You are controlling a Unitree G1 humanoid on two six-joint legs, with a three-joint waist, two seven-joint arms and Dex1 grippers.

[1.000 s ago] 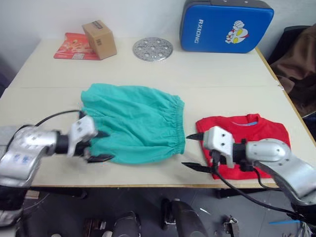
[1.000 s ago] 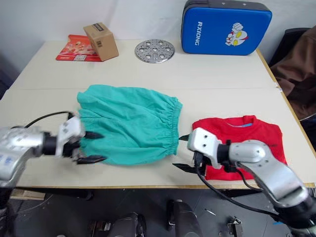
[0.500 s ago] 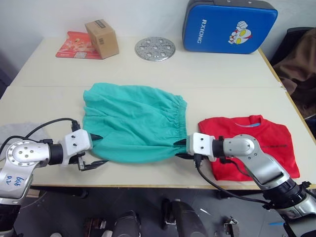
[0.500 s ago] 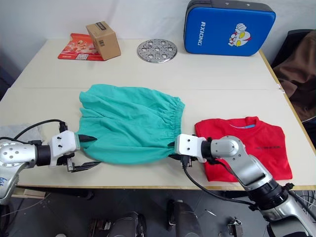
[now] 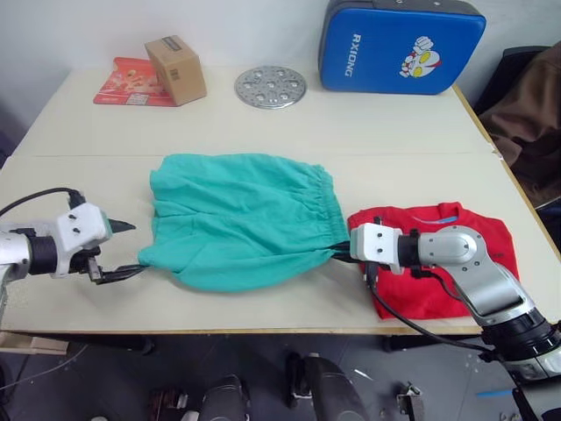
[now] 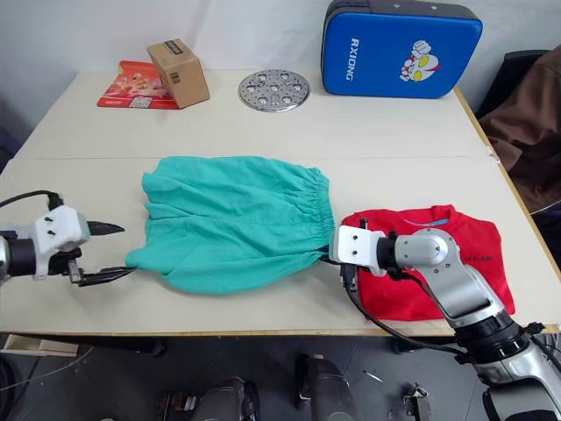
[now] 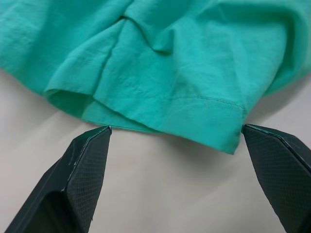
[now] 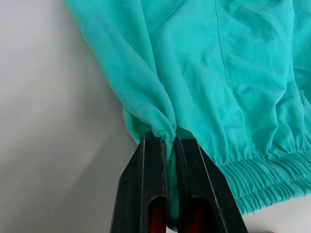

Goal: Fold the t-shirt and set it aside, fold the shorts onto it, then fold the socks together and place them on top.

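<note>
Looking down over your two arms, you have the teal shorts (image 5: 245,217) spread flat in the middle of the table (image 5: 351,132), nearer its front edge than its back. Your right gripper (image 8: 167,145) is pinched tight on a fold of the shorts at the front end of the elastic waistband, its two black fingers (image 8: 146,194) closed with the cloth bunched between them. Your left gripper (image 7: 177,133) sits at the opposite, leg-hem end, spread wide and holding nothing; the hem lies just ahead of its fingertips (image 7: 99,138), and the lower tip may be brushing the cloth, though that is hard to judge. The red t-shirt (image 5: 456,263) lies folded by the front right corner of the table, just beside the shorts' waistband, partly under your right arm. Along the back edge stand a small cardboard box (image 5: 175,68) on a red packet (image 5: 127,82), a round perforated metal disc (image 5: 271,87), and a blue padded case (image 5: 401,46).
</note>
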